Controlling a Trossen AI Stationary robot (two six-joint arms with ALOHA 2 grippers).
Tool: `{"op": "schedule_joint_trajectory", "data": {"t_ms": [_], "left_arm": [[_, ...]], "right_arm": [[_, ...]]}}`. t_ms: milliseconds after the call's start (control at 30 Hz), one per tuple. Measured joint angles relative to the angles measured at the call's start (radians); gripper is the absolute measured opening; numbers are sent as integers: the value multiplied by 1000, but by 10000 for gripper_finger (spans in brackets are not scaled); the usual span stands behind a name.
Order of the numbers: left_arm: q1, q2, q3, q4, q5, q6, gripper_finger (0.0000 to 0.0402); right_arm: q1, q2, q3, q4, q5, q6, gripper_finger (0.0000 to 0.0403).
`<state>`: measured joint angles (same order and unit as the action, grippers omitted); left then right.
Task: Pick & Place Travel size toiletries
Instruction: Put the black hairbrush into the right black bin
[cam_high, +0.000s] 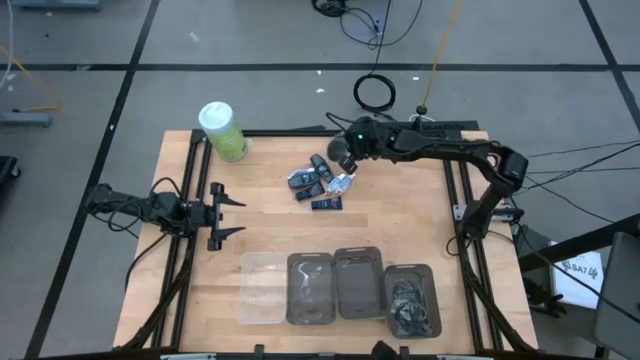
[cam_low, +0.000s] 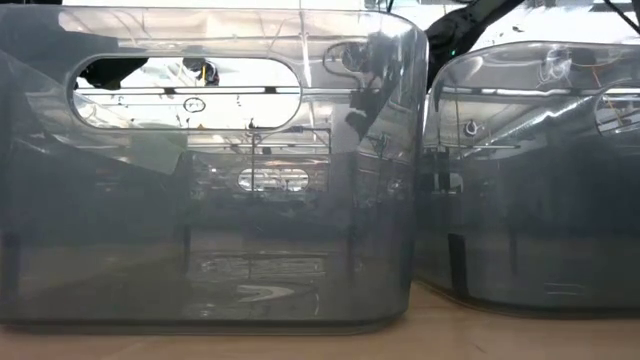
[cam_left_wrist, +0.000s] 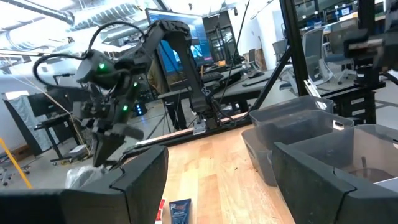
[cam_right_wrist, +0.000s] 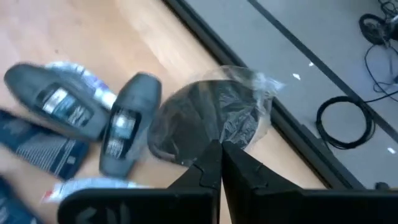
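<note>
The right gripper (cam_high: 345, 172) is hanging over the far middle of the table, its fingers (cam_right_wrist: 208, 168) pressed together and pinching the crinkled clear wrapper (cam_right_wrist: 245, 118) of a dark round thing whose kind I cannot tell. The toiletries (cam_high: 318, 186) are lying in a small heap just beside that gripper, dark tubes and a navy sachet (cam_right_wrist: 40, 149) touching one another on the wood. The left gripper (cam_high: 228, 216) is waiting at the table's left side with its fingers spread and nothing between them. A green canister (cam_high: 222, 130) is standing at the far left corner, and four clear bins (cam_high: 262, 290) are sitting in a row along the near edge
</note>
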<state>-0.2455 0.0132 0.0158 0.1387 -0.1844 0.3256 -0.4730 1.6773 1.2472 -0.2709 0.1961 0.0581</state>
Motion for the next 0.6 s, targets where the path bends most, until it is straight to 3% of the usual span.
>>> {"op": "schedule_joint_trajectory", "data": {"t_ms": [400,600], "left_arm": [[0,0,0,0,0,0,283],[0,0,0,0,0,0,283]], "right_arm": [[113,-161,0,-139,21,-18,0],[183,-234,0,-276,168,-7,0]]}}
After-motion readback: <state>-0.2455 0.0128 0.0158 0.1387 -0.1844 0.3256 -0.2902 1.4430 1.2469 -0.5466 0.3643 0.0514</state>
